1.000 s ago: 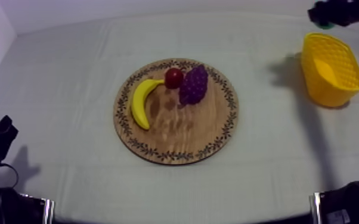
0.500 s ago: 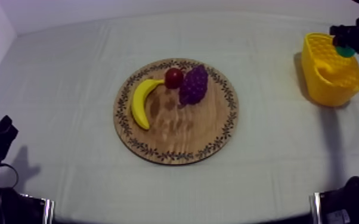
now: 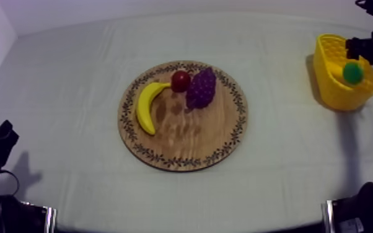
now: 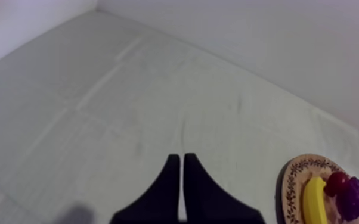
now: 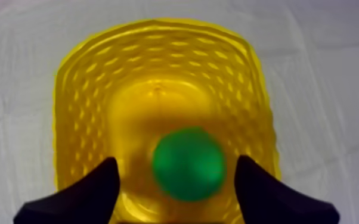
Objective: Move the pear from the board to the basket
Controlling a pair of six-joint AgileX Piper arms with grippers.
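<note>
Right wrist view: the right jaws are standing wide apart above the yellow basket point(image 5: 74, 107), gripping nothing. The green pear point(image 5: 189, 162) is showing between them, inside the basket's rim and touching neither finger. The basket is sitting at the far right corner of the tabletop point(image 3: 71, 80). The left jaws are lying pressed together on nothing, near the near left corner. The wooden board point(image 3: 183, 145), mid-tabletop, is carrying a banana point(image 3: 144, 106), a small red fruit point(image 3: 180, 80) and grapes point(image 3: 201, 88).
</note>
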